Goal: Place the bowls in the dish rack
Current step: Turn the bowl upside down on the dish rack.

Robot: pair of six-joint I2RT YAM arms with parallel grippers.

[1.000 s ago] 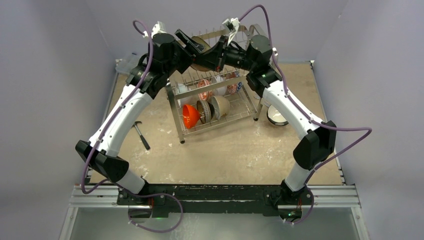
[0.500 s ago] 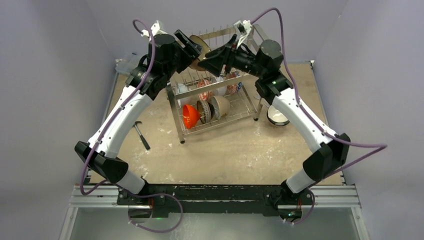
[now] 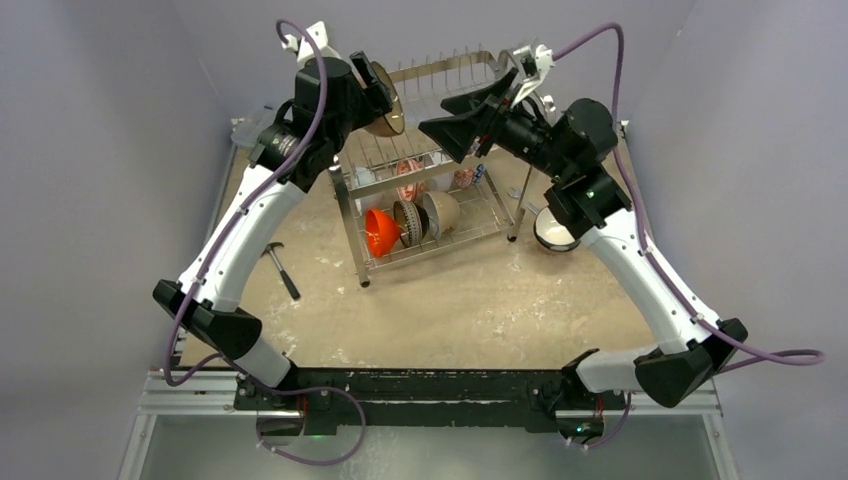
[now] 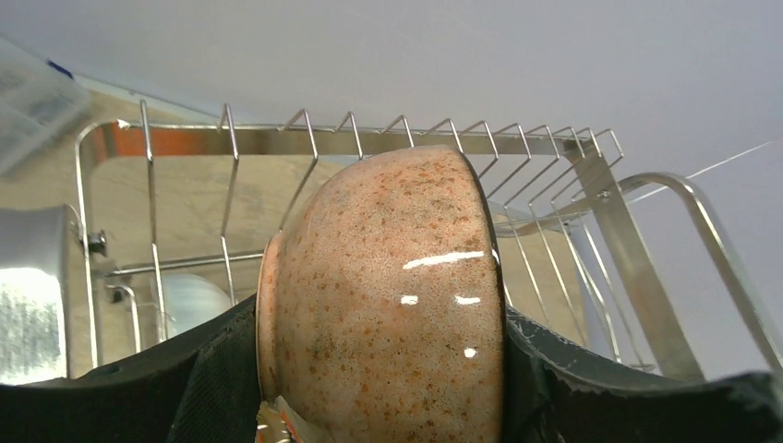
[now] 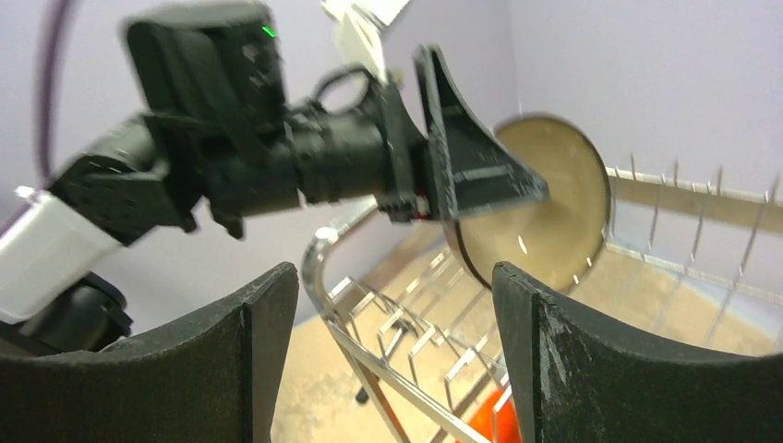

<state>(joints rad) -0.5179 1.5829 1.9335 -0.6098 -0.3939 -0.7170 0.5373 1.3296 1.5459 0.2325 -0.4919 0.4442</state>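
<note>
Holding brown speckled bowl (image 4: 388, 295) in left gripper (image 3: 378, 95) by top prongs (image 4: 226, 125) of dish rack (image 4: 277, 139), with right gripper (image 5: 392, 305) spread wide, empty. Next: lower it between prongs.

Tan table (image 3: 450, 300) bears dish rack (image 3: 425, 176), hammer (image 3: 283, 270) and white bowl (image 3: 552, 232).

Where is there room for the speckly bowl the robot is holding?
On the dish rack, the top row of prongs is bare, from the speckly bowl to the far end. The lower shelf is crowded: the orange bowl, dark bowl and tan bowl sit packed together.
</note>
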